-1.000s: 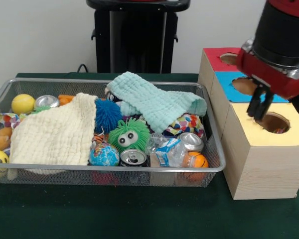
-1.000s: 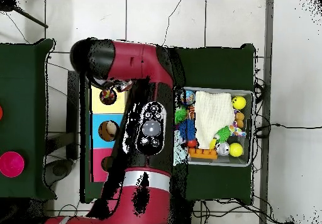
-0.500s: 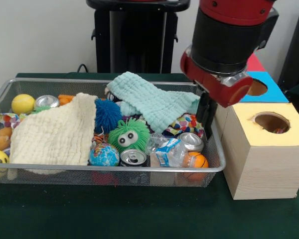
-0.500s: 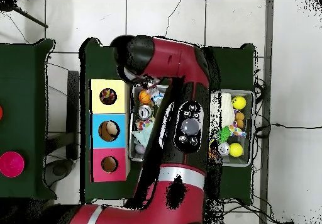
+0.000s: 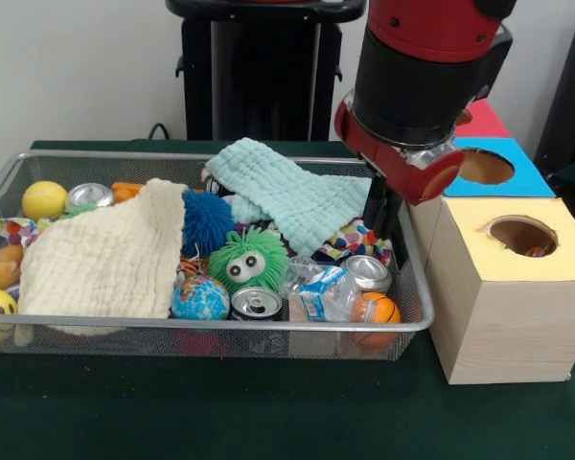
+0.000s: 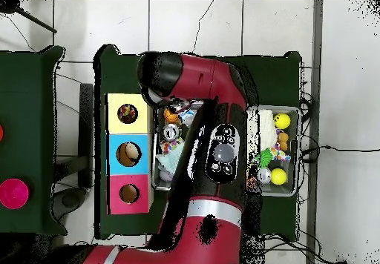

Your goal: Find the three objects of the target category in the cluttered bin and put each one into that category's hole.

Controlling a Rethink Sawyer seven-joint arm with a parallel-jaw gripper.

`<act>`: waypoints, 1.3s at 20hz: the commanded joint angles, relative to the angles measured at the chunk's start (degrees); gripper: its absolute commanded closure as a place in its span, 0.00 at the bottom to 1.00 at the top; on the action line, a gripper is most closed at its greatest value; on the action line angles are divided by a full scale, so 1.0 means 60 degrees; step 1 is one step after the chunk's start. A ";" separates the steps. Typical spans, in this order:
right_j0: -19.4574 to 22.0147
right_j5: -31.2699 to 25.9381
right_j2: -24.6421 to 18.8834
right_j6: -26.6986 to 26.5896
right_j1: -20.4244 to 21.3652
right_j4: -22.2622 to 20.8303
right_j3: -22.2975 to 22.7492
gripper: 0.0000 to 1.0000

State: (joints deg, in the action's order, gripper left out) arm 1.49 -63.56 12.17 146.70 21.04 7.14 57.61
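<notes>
Room: a white wall (image 5: 77, 67) is standing behind the table, and pale floor tiles (image 6: 223, 24) are showing around it in the overhead view.
Surface: a dark green tablecloth (image 5: 220, 412) is covering the table.
Bin: a silver wire-mesh bin (image 5: 220, 326) is sitting left of the boxes, crowded with things.
Boxes: a wooden box with a yellow top (image 5: 503, 307) is standing nearest, a box with a blue top (image 5: 527, 177) behind it, and a red-topped box (image 5: 489, 120) farthest; each top is showing a round hole.
Cans: one silver drink can (image 5: 257, 304) is lying at the near rim, a second can (image 5: 369, 272) just right of a crumpled clear plastic wrapper (image 5: 321, 290), and a third can (image 5: 89, 195) at the far left.
Cloths: a cream waffle cloth (image 5: 105, 254) is covering the left half, and a mint green cloth (image 5: 297, 196) is draped along the far side.
Toys: a green fuzzy toy with eyes (image 5: 247, 259) is sitting mid-bin beside a blue spiky ball (image 5: 206, 218); a globe ball (image 5: 199, 298), an orange basketball (image 5: 376, 310) and a yellow ball (image 5: 44, 199) are lying around them.
Gripper: the red and black gripper (image 5: 385, 213) is hanging over the bin's right end, close to the yellow-topped box; whether its fingers are parted or closed cannot be told.
</notes>
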 commanded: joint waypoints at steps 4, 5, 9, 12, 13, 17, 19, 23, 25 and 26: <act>-0.0122 0.0942 -0.0896 -0.0676 -0.0111 -0.0631 0.1597 1.00; -0.0165 0.0813 -0.0830 -0.0524 -0.0129 -0.0655 0.1586 1.00; -0.0168 0.0998 -0.0825 -0.0434 -0.0125 -0.0754 0.1714 0.00; -0.0055 0.1183 -0.0954 -0.0596 -0.0109 -0.0741 0.1790 0.00; -0.0005 0.1171 -0.0984 -0.0658 -0.0115 -0.0766 0.1780 0.00; 0.0146 0.1296 -0.1111 -0.0927 -0.0082 -0.0817 0.1909 0.00; 0.0208 0.1195 -0.1155 -0.1153 -0.0080 -0.0892 0.1935 0.00; 0.0456 0.1349 -0.1526 -0.1330 -0.0164 -0.0699 0.2169 0.00; 0.0451 0.1567 -0.1580 -0.1258 -0.0295 -0.0775 0.2290 0.00; 0.0353 0.1652 -0.1536 -0.1140 -0.0308 -0.0886 0.2356 0.00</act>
State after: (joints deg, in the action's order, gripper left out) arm 1.93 -59.59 9.53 146.70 20.93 4.15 63.92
